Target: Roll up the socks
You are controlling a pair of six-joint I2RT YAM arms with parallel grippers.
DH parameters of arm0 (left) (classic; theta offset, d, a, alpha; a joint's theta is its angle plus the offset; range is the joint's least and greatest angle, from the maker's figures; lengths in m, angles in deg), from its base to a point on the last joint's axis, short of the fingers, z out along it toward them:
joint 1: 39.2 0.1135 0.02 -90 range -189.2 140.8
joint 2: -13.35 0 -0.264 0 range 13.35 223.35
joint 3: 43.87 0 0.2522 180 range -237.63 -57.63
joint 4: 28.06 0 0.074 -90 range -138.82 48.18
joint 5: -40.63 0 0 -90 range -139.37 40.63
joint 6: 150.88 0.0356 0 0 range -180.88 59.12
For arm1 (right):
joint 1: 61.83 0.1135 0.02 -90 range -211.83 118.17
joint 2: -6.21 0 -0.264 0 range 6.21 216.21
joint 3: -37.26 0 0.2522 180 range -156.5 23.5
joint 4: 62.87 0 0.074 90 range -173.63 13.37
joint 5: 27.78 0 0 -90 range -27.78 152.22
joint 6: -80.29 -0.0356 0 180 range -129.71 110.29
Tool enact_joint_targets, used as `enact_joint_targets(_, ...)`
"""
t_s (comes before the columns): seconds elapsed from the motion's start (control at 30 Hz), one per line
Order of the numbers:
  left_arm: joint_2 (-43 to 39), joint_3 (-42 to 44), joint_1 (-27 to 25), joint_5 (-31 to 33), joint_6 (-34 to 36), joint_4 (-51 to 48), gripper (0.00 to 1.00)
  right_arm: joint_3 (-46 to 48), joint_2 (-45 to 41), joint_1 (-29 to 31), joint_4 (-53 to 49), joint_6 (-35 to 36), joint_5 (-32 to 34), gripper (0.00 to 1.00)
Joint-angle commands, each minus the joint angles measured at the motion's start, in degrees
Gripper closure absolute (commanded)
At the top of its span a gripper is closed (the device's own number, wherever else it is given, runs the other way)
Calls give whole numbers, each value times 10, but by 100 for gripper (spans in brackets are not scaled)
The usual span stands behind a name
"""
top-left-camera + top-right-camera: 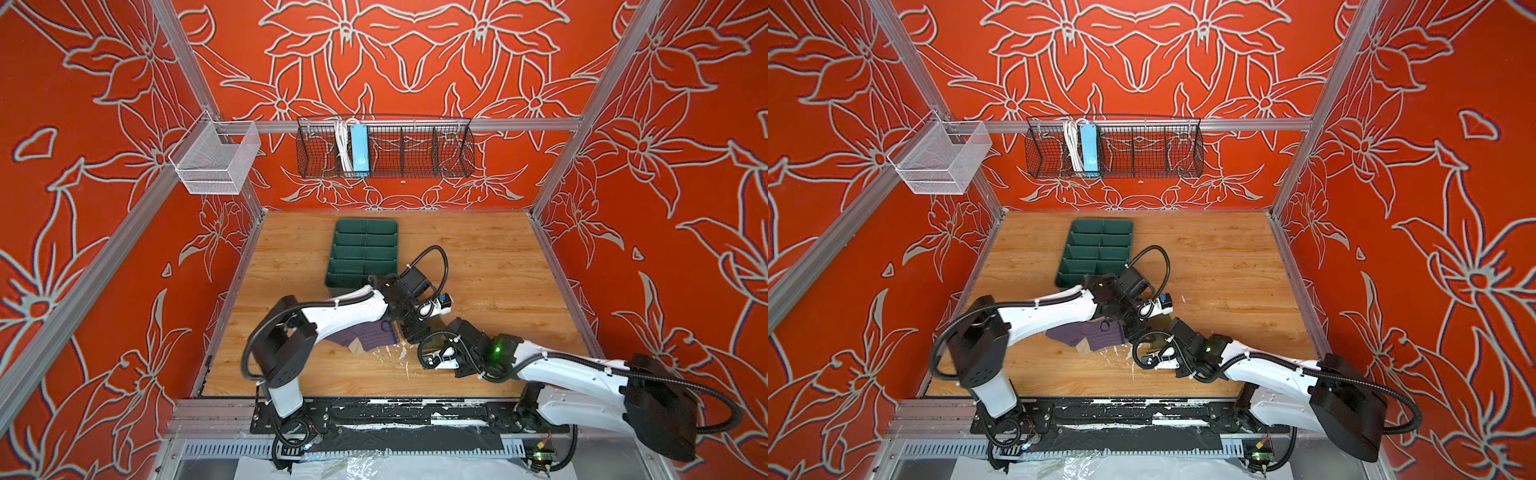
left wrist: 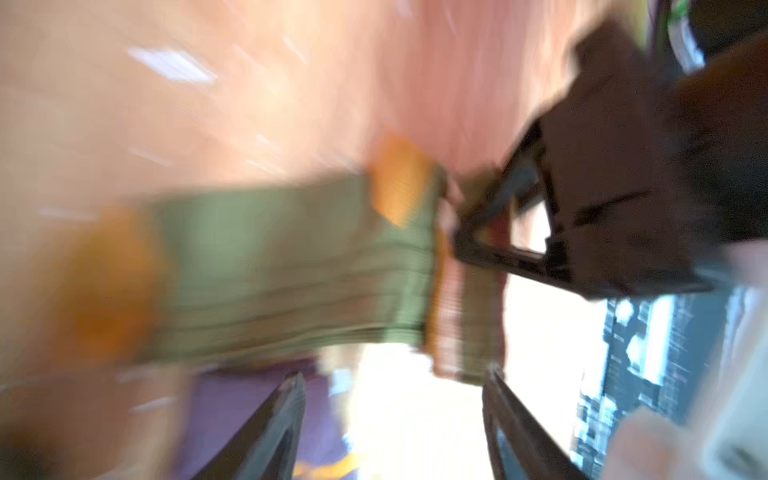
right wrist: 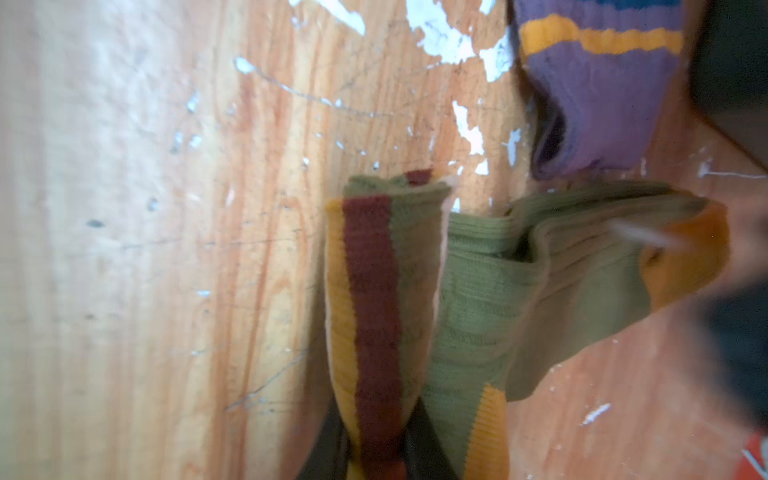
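Purple sock point(image 1: 374, 336) half hidden under left arm point(image 1: 345, 311).

Wooden tabletop point(image 1: 498, 266), white scuffs near front; green divided tray point(image 1: 365, 249) toward back; purple sock point(image 1: 365, 334) flat, front-centre.

Red flower-patterned walls point(image 1: 415, 50) are enclosing a scratched wooden tabletop point(image 1: 498, 257), while a black wire basket point(image 1: 415, 153) and a white mesh basket point(image 1: 216, 166) are hanging from aluminium rails point(image 1: 519, 124).
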Motion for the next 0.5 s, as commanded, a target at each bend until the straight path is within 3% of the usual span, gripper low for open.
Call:
enact_joint_targets(0.0, -106, 56, 2, 143, 25, 124, 31, -6, 4, 6, -77, -48, -60, 100)
enact_joint_targets(0.1, -215, 131, 1, 241, 72, 222, 26, -17, 10, 6, -88, -73, -78, 100)
enact_joint_targets(0.2, -312, 187, 5, 288, 145, 298, 24, -22, 18, 6, -100, -84, -85, 100)
enact_joint_targets(0.27, -370, 194, 19, 252, 181, 291, 25, -24, 20, 6, -105, -93, -93, 100)
enact_joint_targets(0.33, -416, 175, 37, 169, 185, 227, 25, -24, 19, 6, -101, -104, -95, 100)
enact_joint_targets(0.37, -429, 164, 43, 128, 186, 195, 22, -24, 19, 6, -98, -107, -94, 100)
enact_joint_targets(0.4, -438, 160, 45, 109, 181, 182, 8, -23, 20, 6, -97, -111, -90, 100)
enact_joint_targets(0.43, -445, 159, 45, 104, 171, 182, 2, -24, 20, 6, -98, -111, -88, 100)
enact_joint_targets(0.47, -450, 160, 45, 105, 157, 186, 2, -23, 20, 6, -97, -109, -85, 100)
